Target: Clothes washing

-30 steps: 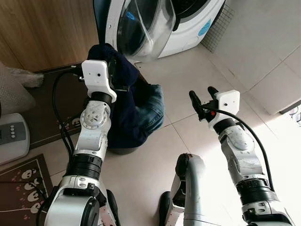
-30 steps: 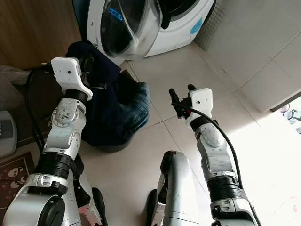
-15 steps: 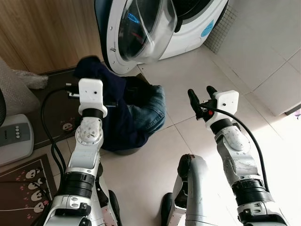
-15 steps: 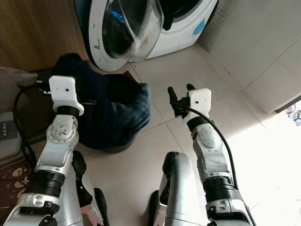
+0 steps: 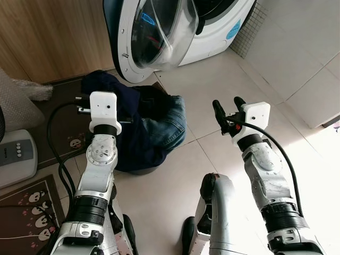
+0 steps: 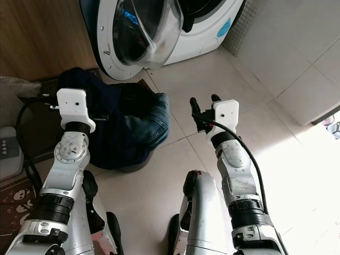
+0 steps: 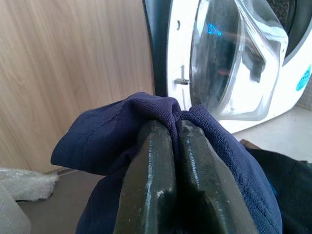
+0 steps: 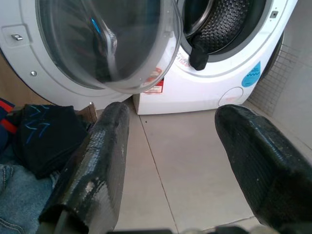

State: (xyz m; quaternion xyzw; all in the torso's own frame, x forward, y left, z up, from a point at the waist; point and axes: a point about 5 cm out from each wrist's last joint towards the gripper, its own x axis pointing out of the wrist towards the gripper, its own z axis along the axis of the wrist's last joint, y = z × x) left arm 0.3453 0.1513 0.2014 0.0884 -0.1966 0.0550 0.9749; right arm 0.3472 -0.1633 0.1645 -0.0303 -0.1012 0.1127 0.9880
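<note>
With the left gripper clamped on the navy garment, the fold should be carried clear of the open door ahead; right gripper held apart.

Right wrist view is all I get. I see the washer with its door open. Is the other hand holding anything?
Observer: Yes. The left hand is pinched shut on a navy shirt.
Operator: Where is that shirt coming from?
Observer: From a pile of clothes on the floor in front of the washer, jeans among them.
Operator: What's my hand doing?
Observer: The right hand is open above the floor tiles, holding nothing.
</note>
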